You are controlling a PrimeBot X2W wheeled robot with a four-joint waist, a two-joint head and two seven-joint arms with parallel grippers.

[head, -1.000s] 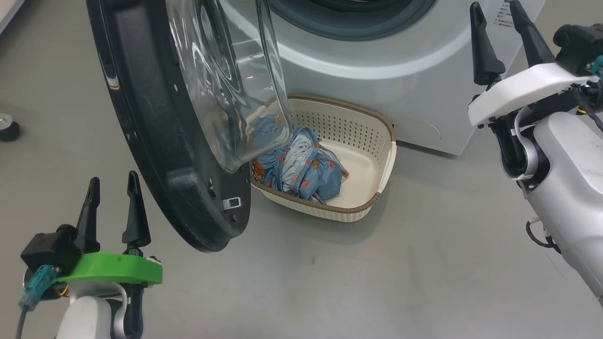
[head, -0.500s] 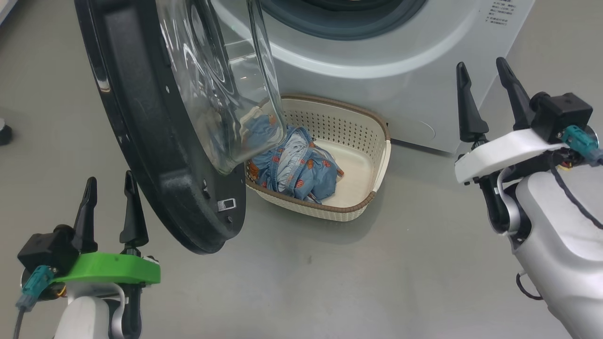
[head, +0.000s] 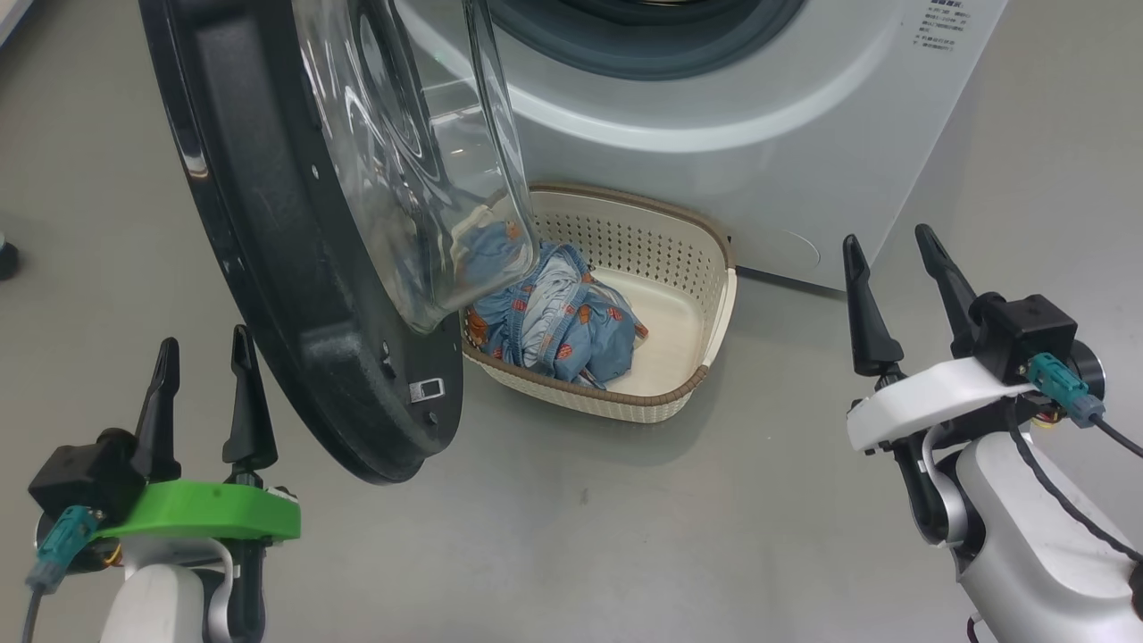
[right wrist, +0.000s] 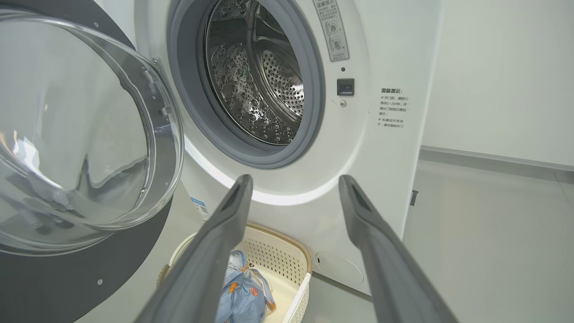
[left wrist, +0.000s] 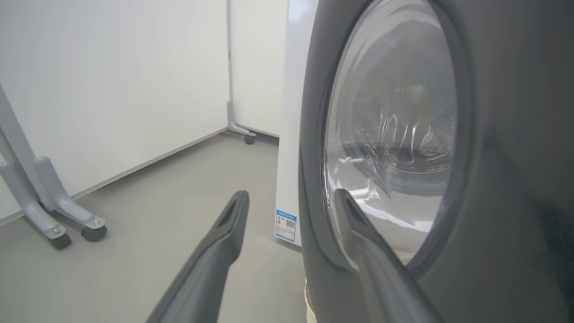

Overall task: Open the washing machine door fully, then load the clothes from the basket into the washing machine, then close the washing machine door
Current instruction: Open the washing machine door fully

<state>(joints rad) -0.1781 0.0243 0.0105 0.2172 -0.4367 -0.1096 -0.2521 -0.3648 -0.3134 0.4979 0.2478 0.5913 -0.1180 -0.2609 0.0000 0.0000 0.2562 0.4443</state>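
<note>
- The washing machine point(head: 714, 170) is in front of us, and the washing machine door point(head: 286, 313) stands swung out to the robot's left, black rim edge-on to the robot.
- The door's clear glass bowl point(head: 402, 161) bulges out over the left end of the basket point(head: 720, 308).
- That basket sits on the grey floor point(head: 625, 518), tucked close against the machine's front, below the opening.
- Inside it are the clothes point(head: 563, 326), a crumpled light blue bundle with orange prints, heaped at the basket's left end; part of it shows through the glass.
- The right half of the basket shows its cream bottom.
- Looking along the right arm, the drum point(right wrist: 264, 72) sits ringed by the grey gasket point(right wrist: 188, 89), with perforated steel showing in the part I can see.
- The left hand point(head: 204, 341) is down low beside the door's rim, clear of it, fingers spread wide and gripping nothing.
- The right hand point(head: 885, 234) hangs over the floor to the right, well apart from the basket, fingers just as wide and holding nothing, pointing at the machine.
- A small blue label point(left wrist: 285, 225) sits low at the machine's front corner, near the door's edge.
</note>
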